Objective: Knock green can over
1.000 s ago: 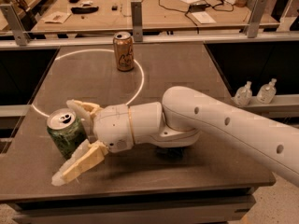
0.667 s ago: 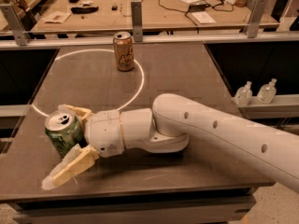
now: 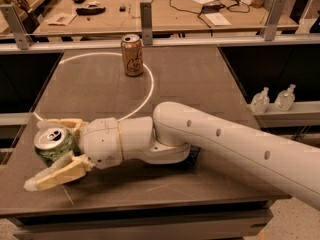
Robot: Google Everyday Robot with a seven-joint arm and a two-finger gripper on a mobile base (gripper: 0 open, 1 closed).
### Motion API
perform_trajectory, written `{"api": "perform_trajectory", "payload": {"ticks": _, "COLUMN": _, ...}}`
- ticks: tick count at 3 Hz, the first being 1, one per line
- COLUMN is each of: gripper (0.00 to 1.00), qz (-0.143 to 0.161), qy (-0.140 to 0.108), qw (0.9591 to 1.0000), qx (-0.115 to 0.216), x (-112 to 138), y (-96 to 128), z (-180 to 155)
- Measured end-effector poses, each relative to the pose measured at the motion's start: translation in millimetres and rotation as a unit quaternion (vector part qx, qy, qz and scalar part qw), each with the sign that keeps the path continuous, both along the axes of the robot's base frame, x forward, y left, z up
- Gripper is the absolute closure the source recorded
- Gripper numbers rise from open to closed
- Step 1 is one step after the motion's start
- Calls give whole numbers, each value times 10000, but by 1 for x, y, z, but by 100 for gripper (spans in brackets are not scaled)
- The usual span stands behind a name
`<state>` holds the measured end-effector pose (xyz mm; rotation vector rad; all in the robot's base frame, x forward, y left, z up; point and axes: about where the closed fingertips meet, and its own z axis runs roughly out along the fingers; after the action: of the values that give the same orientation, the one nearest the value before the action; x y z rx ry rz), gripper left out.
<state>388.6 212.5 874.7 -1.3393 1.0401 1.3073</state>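
Green can (image 3: 53, 145) stands at the front left corner of the dark surface (image 3: 200, 79), silver top and pull tab facing up, with its body leaning slightly. It sits inside the pincer (image 3: 36, 154), between the two tan fingers. One finger (image 3: 62, 124) runs behind the can's top rim. The other finger (image 3: 56, 173) crosses in front of its lower body and angles down-left toward the surface edge. The pincer is spread wide, with a finger on each side of the can. Both fingers are closing on the can, but whether they squeeze it cannot be told. The can's right side lies close against the white wrist housing (image 3: 102, 141).

A thin white ring (image 3: 150, 86) is marked on the surface, and its front arc passes just behind the wrist. The orange-gold can (image 3: 132, 55) stands upright on the far part of this ring, well apart from the pincer.

The white arm (image 3: 235, 144) stretches from the wrist across the front half of the surface and leaves view at lower right.

Two small clear bottles (image 3: 272, 100) stand on a lower ledge beyond the right edge. A wooden bench (image 3: 165, 19) with cables and papers runs across the back.
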Motion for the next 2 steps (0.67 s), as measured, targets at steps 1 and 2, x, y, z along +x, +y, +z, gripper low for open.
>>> {"api": "perform_trajectory", "payload": {"ticks": 1, "gripper": 63, "qz": 135, "qy": -215, "qw": 9997, "qx": -19, "x": 0, "y": 3, "z": 5}}
{"api": "perform_trajectory", "payload": {"ticks": 2, "gripper": 87, "qz": 165, "qy": -267, "qw": 9995, "qx": -30, "x": 0, "y": 3, "z": 10}}
